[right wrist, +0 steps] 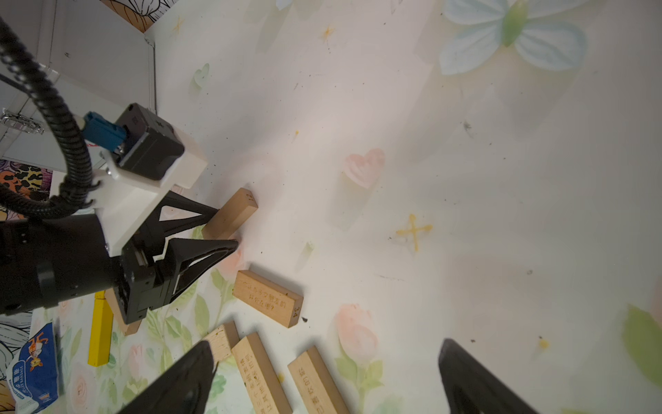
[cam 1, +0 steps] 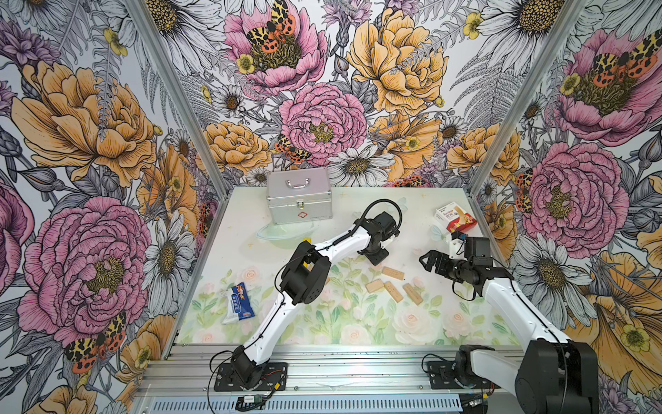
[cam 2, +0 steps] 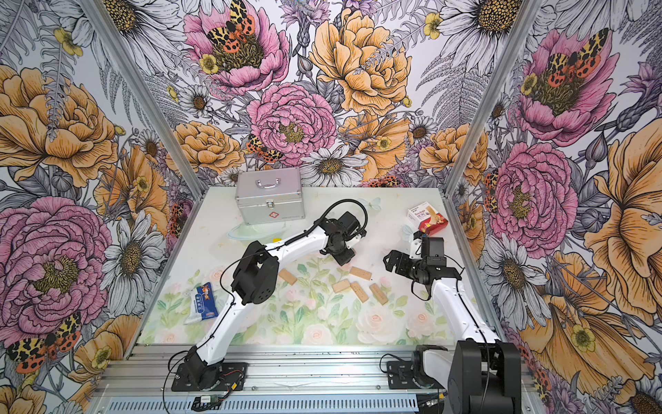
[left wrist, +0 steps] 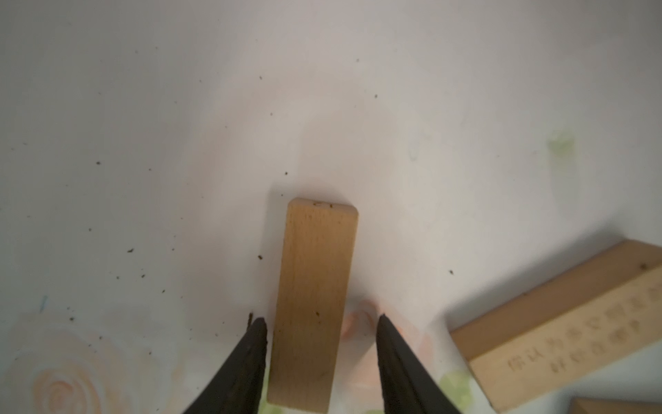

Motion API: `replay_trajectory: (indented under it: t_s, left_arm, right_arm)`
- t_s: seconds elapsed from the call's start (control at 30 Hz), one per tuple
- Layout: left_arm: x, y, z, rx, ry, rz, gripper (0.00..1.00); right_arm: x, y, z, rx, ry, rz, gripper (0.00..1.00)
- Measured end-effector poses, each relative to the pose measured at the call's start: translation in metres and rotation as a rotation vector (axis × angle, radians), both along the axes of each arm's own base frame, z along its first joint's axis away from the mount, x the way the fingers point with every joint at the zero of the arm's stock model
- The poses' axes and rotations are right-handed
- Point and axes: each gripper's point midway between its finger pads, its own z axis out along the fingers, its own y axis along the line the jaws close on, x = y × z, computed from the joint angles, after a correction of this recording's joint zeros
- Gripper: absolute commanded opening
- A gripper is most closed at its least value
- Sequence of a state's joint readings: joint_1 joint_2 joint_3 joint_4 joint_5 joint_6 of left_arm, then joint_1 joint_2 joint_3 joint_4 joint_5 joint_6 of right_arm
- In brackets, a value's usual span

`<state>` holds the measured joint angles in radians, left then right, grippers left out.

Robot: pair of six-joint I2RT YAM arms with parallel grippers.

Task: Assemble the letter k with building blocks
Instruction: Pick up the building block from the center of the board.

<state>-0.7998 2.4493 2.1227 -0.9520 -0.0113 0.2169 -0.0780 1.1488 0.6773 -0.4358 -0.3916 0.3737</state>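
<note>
My left pincer (left wrist: 321, 320) sits low over the floral-print worktop (cam 1: 340, 222). Its jaws are parted astride one pale natural-wood rectangular bar (left wrist: 315, 272) lying near the loose cluster of similar pale wood bars (cam 1: 391, 291), and a gap at one tip tells me nothing is clamped. My right pincer (cam 1: 427, 261) hovers nearby, jaws spread wide and empty. I can read no K yet, so I judge we are early, and next I must square this bar to its neighbours.

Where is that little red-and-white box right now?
In both top views, the red-and-white carton lies near the table's far right corner, just beyond the right arm's wrist.
</note>
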Motion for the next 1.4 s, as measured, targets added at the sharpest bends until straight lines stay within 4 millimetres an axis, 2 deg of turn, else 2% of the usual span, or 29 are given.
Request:
replay_trajectory:
  t_s: [0.7,0.8,1.2,1.4]
  left_arm:
    - [-0.002,0.003,-0.001,-0.016,0.036,0.011,0.3]
    - [-0.001,0.003,-0.001,-0.021,0.042,0.017,0.22]
    - [0.001,0.006,0.0,-0.045,0.068,0.058,0.17]
    - [0.012,0.006,0.011,-0.092,0.074,0.124,0.15]
  right_arm:
    - [0.0,0.0,0.0,0.005,-0.001,0.002,0.99]
    - [0.0,0.0,0.0,0.005,0.0,0.002,0.99]
    - [0.0,0.003,-0.002,0.02,0.007,0.013,0.99]
    - [0.0,0.003,-0.002,0.021,0.007,0.014,0.99]
